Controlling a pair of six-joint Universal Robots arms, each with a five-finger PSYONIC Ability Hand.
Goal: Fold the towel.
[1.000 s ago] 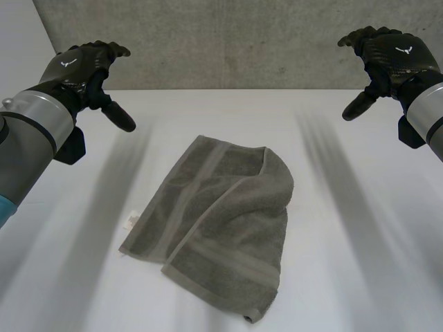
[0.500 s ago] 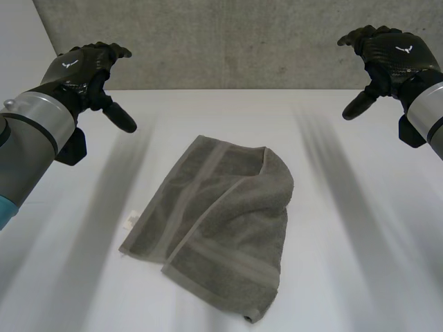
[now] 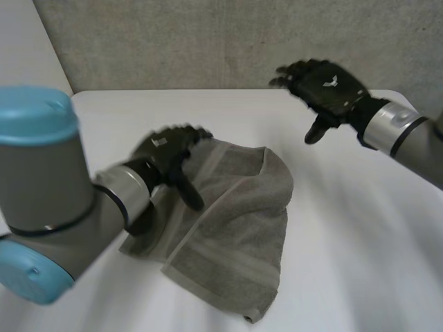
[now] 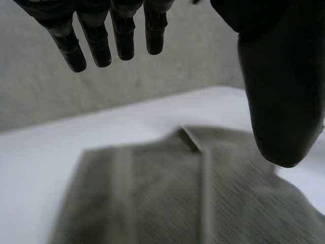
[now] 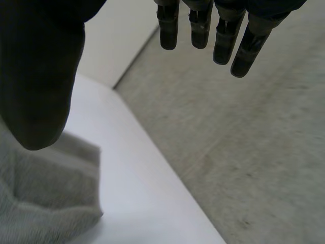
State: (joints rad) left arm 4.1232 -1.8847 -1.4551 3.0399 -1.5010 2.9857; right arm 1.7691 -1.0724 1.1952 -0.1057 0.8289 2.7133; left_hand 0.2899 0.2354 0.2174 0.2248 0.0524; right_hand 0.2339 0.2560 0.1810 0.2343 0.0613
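A grey-green towel (image 3: 232, 221) is laid slantwise on the middle of the white tabletop (image 3: 360, 242). It is partly doubled over, and its far right part is rumpled into a soft hump. Woven bands are seen running along its length.

The left hand (image 3: 166, 153) is held over the towel's far left edge, with its arm reaching in across the near left corner of the cloth. The cloth is not touched there. In the left wrist view its fingers (image 4: 123, 38) are seen straight and spread away from the thumb (image 4: 277, 101), and nothing is held between them. The towel (image 4: 167, 193) is spread beneath the palm.

The right hand (image 3: 325, 88) is raised in the air over the far right part of the tabletop, apart from the towel. Its fingers (image 5: 223, 43) are stretched out and parted from the thumb (image 5: 40, 76), and nothing is gripped. A folded edge of the towel (image 5: 45, 203) is seen below that thumb. A grey wall (image 3: 208, 41) is seen behind the tabletop.
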